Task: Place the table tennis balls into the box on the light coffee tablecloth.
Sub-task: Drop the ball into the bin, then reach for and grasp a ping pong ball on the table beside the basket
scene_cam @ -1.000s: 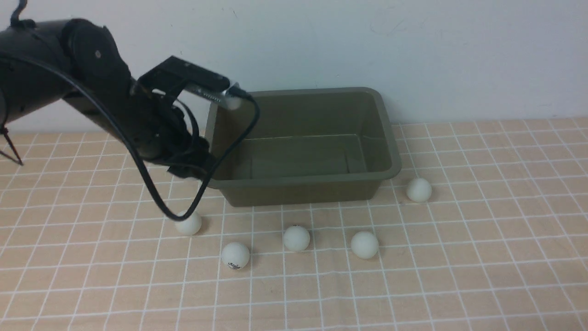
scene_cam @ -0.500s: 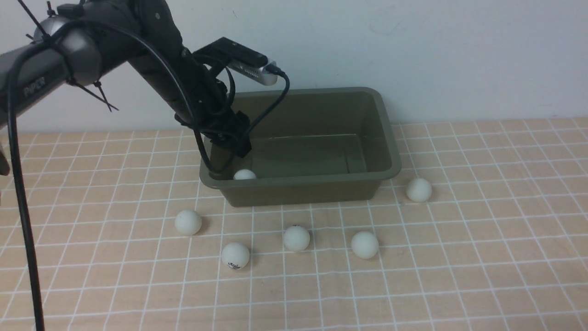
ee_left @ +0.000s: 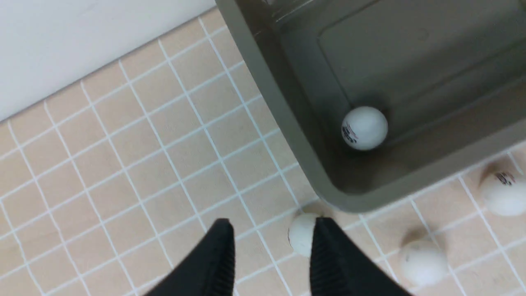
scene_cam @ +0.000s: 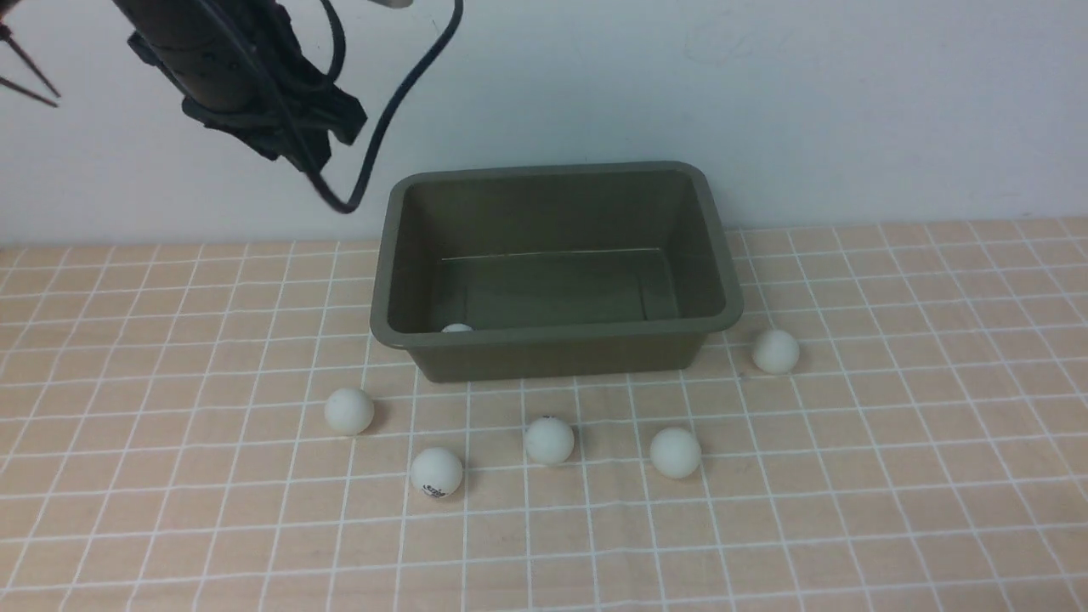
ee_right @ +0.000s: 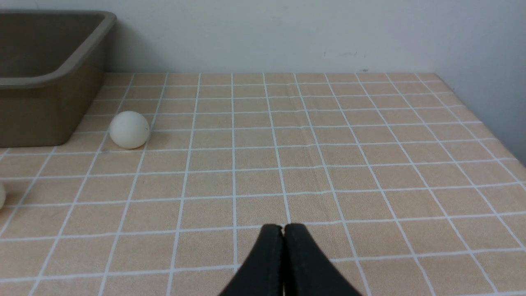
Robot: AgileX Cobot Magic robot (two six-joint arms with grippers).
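The olive-green box [scene_cam: 557, 336] stands on the light coffee tablecloth [scene_cam: 850, 476] near the back wall. One table tennis ball [scene_cam: 456, 327] lies inside it at the near left corner, its logo showing in the left wrist view [ee_left: 364, 128]. Several more balls rest on the cloth: in front of the box [scene_cam: 348, 411], [scene_cam: 436, 472], [scene_cam: 548, 441], [scene_cam: 675, 452] and by its right corner [scene_cam: 775, 351]. My left gripper [scene_cam: 310, 140] hangs high above the cloth, left of the box, open [ee_left: 271, 224] and holding nothing. My right gripper [ee_right: 282, 228] is shut and empty, low over the cloth, outside the front view.
The white wall runs close behind the box. A black cable [scene_cam: 374, 144] dangles from the left arm near the box's back left corner. In the right wrist view the cloth's right edge [ee_right: 493, 127] meets a side wall.
The left arm has lifted up and to the left, away from the box. The ball it dropped has settled in the box's near left corner. The right gripper has stayed shut.
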